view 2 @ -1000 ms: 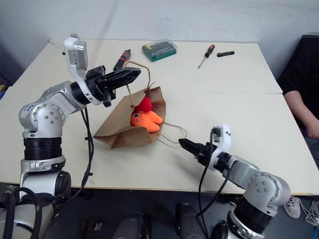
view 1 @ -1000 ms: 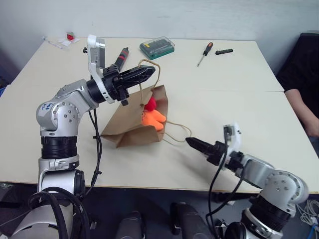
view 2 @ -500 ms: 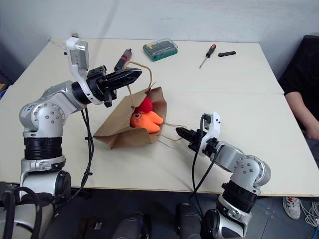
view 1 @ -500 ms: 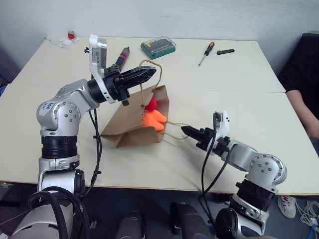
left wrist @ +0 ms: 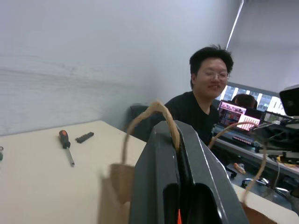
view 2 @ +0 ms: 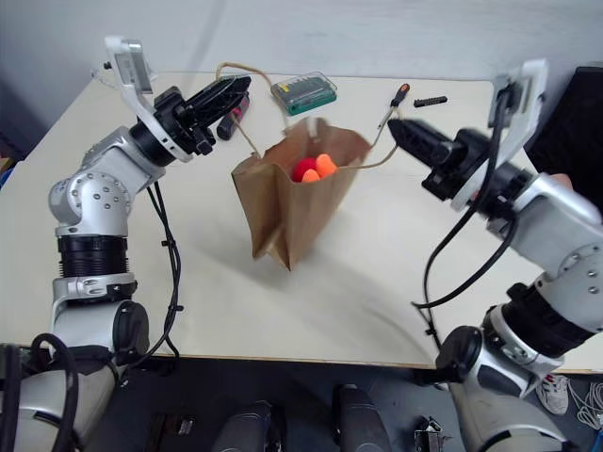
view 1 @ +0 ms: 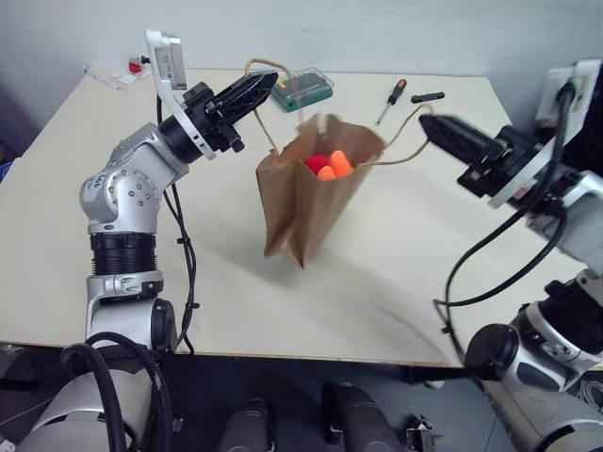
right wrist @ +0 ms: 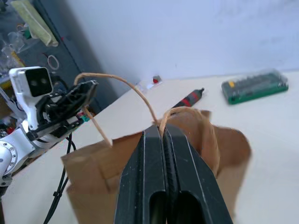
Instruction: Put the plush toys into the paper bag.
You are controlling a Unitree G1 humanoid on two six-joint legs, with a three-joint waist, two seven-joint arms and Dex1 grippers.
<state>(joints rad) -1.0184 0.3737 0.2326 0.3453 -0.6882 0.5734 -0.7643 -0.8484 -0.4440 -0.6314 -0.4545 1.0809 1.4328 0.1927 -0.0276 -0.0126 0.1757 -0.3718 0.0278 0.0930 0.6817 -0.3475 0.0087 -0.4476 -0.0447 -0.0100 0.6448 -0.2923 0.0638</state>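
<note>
The brown paper bag (view 1: 306, 202) stands upright with its mouth open, hanging by its two cord handles and its bottom at the table. My left gripper (view 1: 268, 83) is shut on the left handle (view 1: 256, 68), up and to the left of the bag. To the bag's right, my right gripper (view 1: 426, 122) is shut on the other handle (view 1: 400, 143). The plush toys sit inside at the mouth: the red one (view 1: 317, 163) beside the orange one (view 1: 337, 165). The right wrist view has the cord (right wrist: 140, 93) pinched between that gripper's fingers (right wrist: 152, 154).
On the far part of the table (view 1: 424, 282) lie a green bit case (view 1: 301, 87), a screwdriver (view 1: 387, 100), a black bit holder (view 1: 425, 97) and a red-and-black tool (view 2: 229, 115). A person in black (left wrist: 205, 93) sits at the table's right side.
My right gripper closed on the bag's loose handle and rose sharply. The bag went from lying on its side to hanging upright. My left gripper lifted a little with its handle.
</note>
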